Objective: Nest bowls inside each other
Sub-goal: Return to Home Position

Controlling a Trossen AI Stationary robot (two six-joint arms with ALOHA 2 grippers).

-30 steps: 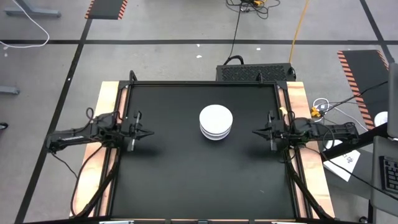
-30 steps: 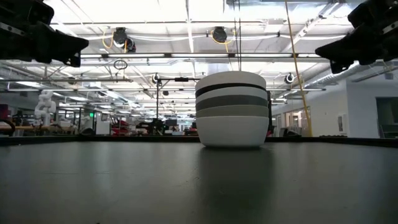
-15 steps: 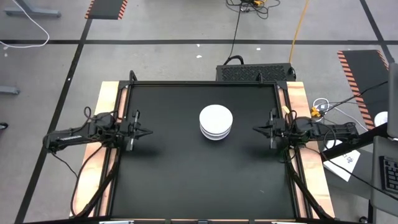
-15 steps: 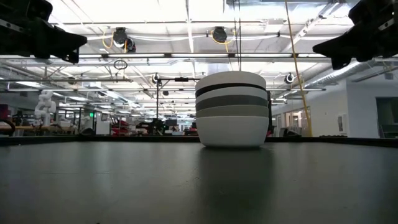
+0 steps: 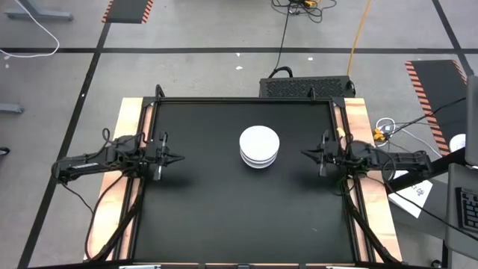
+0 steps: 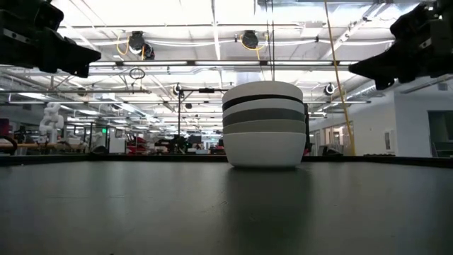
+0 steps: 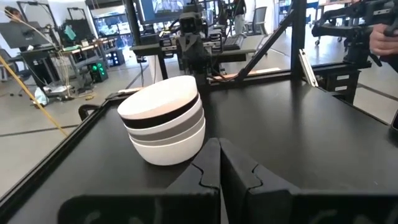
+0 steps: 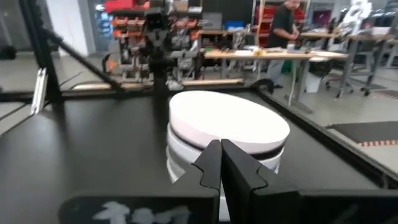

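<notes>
The bowls [image 5: 259, 146] stand nested in one stack a little right of the table's middle, a white one on top, with black, grey and white rims showing below it [image 6: 264, 124] [image 7: 163, 118] [image 8: 224, 127]. The bottom white bowl rests on the black tabletop. My left gripper [image 5: 181, 159] [image 7: 219, 144] hovers shut at the left edge, pointing level at the stack. My right gripper [image 5: 303, 155] [image 8: 221, 145] hovers shut at the right edge, also aimed at the stack. Neither touches anything.
A raised black frame [image 5: 246, 100] borders the black table, with wooden strips [image 5: 128, 119] along both sides. A black box [image 5: 306, 87] sits behind the far edge. A person [image 8: 285, 25] stands in the room beyond the table.
My right gripper has shifted slightly toward the stack and sunk a little. The stack of bowls has kept still.
</notes>
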